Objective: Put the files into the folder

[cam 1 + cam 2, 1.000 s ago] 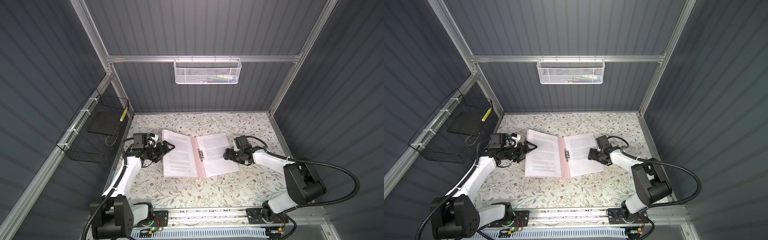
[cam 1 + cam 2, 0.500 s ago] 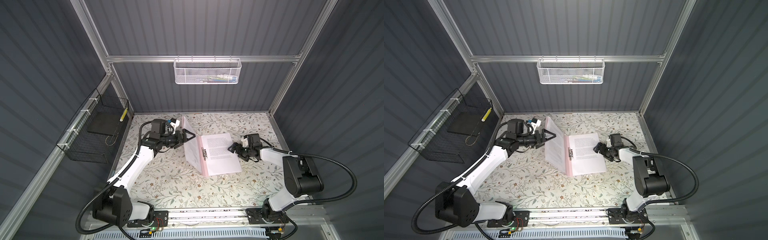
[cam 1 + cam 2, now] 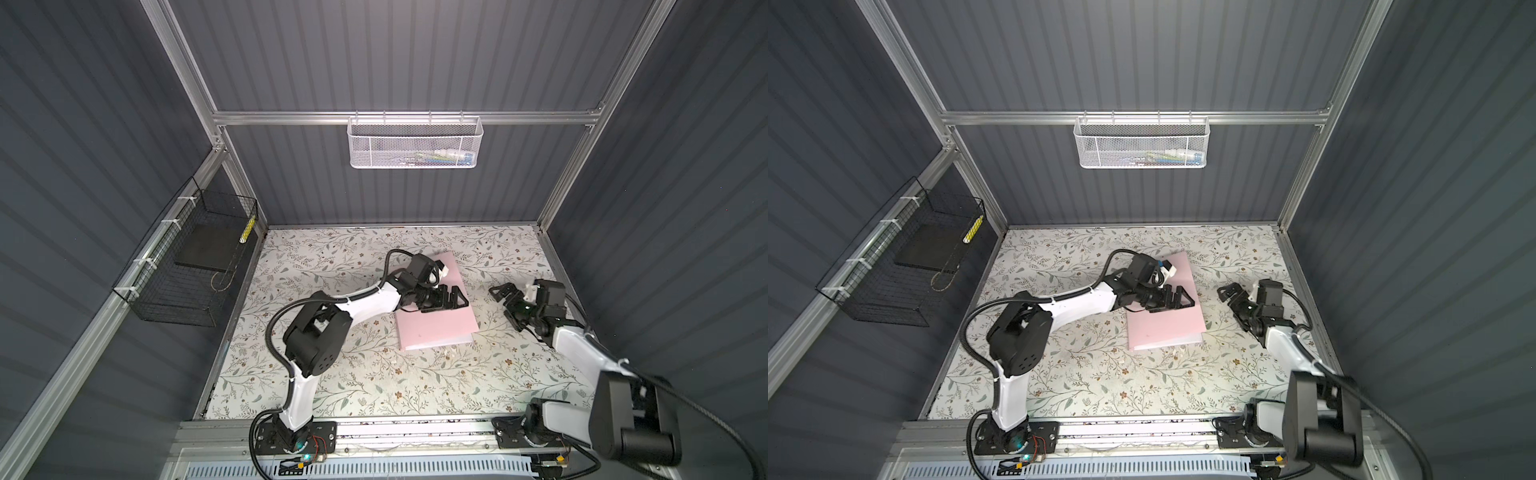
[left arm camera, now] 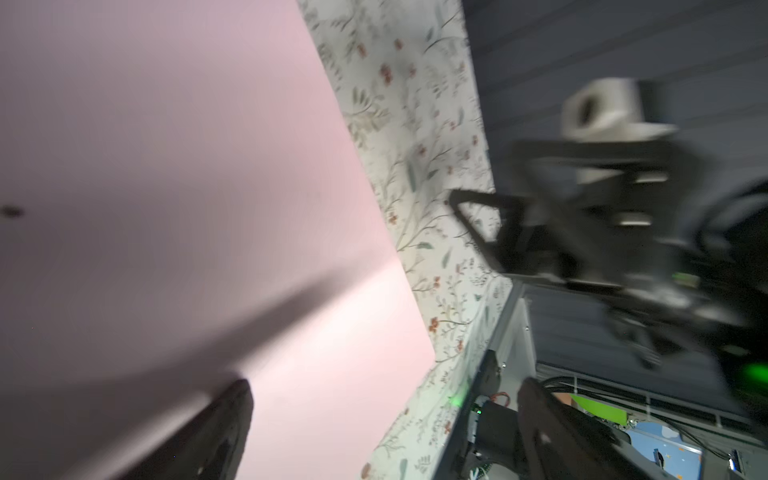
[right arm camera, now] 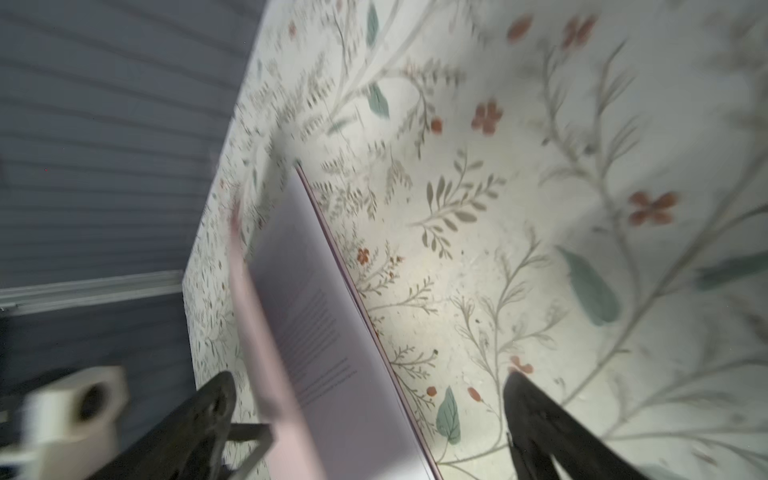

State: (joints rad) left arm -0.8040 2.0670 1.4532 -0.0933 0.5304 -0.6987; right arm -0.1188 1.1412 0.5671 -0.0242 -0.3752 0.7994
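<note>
Lying almost shut, folder (image 3: 436,328) covers files (image 5: 316,332), print too blurred to read; left gripper (image 3: 457,298) over it, right gripper (image 3: 503,303) beside, both spread wide, empty

**Desk:** What's your count from the feed?

**Me:** I see one thin pale pink rectangular folder (image 3: 436,326) on one floral-patterned tabletop (image 3: 374,386).

**Desk:** Sheets?

**Me:** One white printed paper sheet (image 5: 324,332) shows between its covers in the right wrist view. I cannot tell how many lie under it.

**Desk:** Hardware?

**Me:** Two white-and-black robot arms, the left arm (image 3: 370,301) and the right arm (image 3: 577,349), so two pairs of black jaws.

**Desk:** Storage?

**Me:** Two baskets: one white mesh metal basket (image 3: 413,143) and one black wire basket (image 3: 174,299). In the black one I count one flat black rectangular slab (image 3: 208,249) and one slim yellow stick (image 3: 248,230). The white one's contents are too small to count.
</note>
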